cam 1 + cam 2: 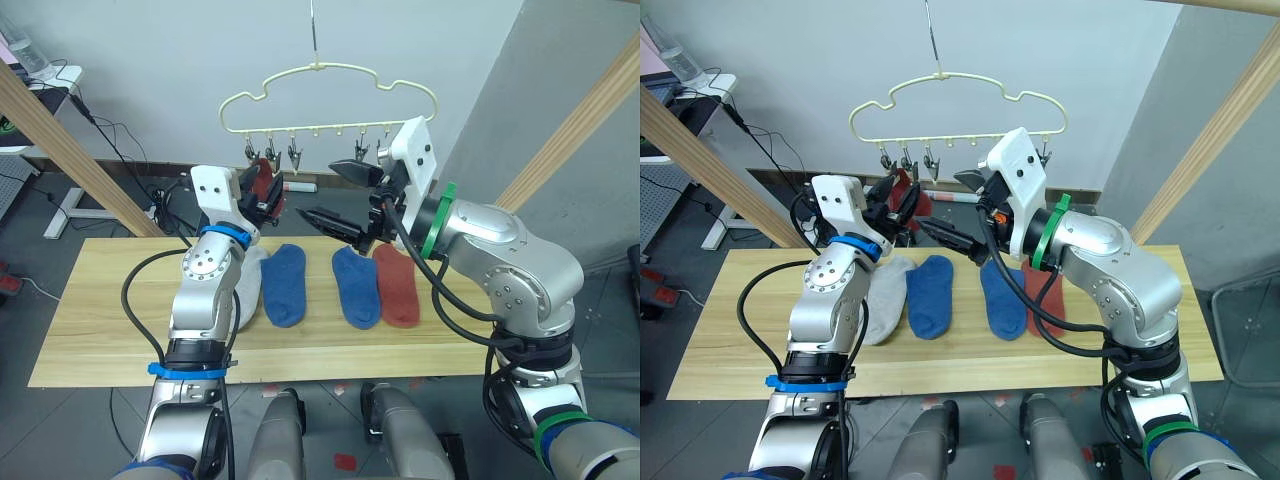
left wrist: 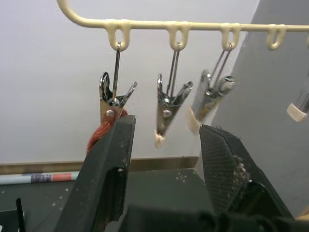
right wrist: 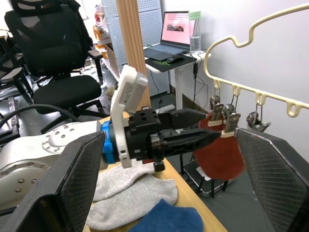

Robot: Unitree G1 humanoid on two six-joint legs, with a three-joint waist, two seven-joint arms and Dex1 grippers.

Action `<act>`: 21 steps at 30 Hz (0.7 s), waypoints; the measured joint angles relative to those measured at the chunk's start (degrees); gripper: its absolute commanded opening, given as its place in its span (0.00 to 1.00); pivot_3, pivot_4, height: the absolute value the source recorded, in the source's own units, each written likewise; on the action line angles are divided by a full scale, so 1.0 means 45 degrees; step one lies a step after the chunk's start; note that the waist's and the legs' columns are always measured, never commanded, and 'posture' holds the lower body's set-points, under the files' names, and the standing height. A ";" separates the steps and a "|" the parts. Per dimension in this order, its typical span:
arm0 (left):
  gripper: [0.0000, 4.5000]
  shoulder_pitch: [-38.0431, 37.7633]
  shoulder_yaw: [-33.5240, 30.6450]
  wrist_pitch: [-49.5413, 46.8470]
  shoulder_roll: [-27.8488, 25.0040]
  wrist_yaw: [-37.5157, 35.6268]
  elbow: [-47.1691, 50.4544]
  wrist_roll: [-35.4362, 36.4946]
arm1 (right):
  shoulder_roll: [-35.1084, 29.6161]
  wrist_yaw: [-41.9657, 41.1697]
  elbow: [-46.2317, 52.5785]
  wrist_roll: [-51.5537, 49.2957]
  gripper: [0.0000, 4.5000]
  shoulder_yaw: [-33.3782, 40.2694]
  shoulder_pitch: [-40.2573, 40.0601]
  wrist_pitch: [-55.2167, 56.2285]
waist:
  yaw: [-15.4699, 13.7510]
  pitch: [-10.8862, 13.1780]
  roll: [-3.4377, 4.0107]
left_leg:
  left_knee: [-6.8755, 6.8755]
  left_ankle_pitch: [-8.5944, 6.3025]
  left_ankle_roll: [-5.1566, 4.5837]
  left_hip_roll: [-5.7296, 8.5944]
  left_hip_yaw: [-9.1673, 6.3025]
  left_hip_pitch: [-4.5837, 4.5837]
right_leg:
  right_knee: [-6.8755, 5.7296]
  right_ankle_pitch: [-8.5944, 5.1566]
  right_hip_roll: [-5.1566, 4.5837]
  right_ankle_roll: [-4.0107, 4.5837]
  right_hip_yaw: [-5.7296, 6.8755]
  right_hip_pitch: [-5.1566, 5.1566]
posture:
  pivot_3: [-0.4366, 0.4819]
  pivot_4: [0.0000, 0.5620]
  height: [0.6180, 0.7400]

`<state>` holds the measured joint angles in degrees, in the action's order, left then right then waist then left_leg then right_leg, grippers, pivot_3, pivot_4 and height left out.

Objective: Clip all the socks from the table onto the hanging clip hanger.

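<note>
Your left gripper (image 3: 193, 126) is raised up by the clip hanger (image 1: 330, 90), at its left end; the two black fingers (image 2: 108, 179) stand apart in the left wrist view, nothing between them, so open; just past the left finger you see the leftmost clip (image 2: 112, 99) with rust red fabric at its mouth. That fabric is a rust red sock (image 3: 218, 153); it hangs from the left-end clips, just beside your left fingertips; whether the fingertips touch the sock you can't tell. The next clips (image 2: 169, 104) along the rail hang bare.

Your right gripper (image 1: 345, 195) is up over the counter (image 1: 100, 310), near the hanger's right-hand clips; fingers spread wide, one high by the clips and one lower pointing toward the left gripper; holding nothing, open.

On the counter you have five socks in a row, lying flat: two overlapping grey socks (image 1: 883, 295) next to your left arm, partly hidden by it; a blue sock (image 1: 284, 283) just beside them; a second blue sock (image 1: 356, 287) a little apart to the right; a second rust red sock (image 1: 398, 285) touching that one's right edge, partly under your right arm. The right wrist view shows grey fabric (image 3: 128, 188) looking like two socks overlapped.
</note>
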<state>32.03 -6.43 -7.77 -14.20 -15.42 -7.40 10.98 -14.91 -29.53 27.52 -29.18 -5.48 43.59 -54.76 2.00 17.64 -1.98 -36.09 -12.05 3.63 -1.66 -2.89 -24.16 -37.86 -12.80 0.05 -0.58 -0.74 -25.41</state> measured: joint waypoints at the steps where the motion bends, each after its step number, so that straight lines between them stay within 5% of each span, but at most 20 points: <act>1: 0.51 0.0073 0.0003 0.0141 0.0030 -0.0006 -0.0163 -0.0033 | -0.0004 0.0032 0.0001 -0.0029 1.00 -0.0025 0.0000 0.0000 | 0.0001 0.0000 0.0000 | 0.0000 0.0000 0.0000 0.0000 0.0000 0.0000 | 0.0000 0.0000 0.0000 0.0000 -0.0001 0.0000 | 0.39 0.53 1.00; 21: 0.51 0.1732 -0.0084 0.1812 0.0095 -0.0057 -0.2667 -0.0225 | 0.0011 0.0521 0.0002 -0.0293 1.00 -0.0054 0.0021 0.0006 | 0.0130 0.0000 0.0000 | -0.0001 0.0000 -0.0001 0.0000 0.0000 -0.0002 | -0.0004 0.0000 0.0000 0.0000 0.0002 0.0000 | 0.39 0.53 1.00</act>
<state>39.83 -6.81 0.39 -13.78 -15.67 -19.40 9.97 -14.85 -27.18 27.53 -30.50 -5.72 43.69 -54.73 2.59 17.64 -1.98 -36.10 -12.05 3.63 -1.66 -2.89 -24.17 -37.88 -12.80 0.05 -0.58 -0.73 -25.41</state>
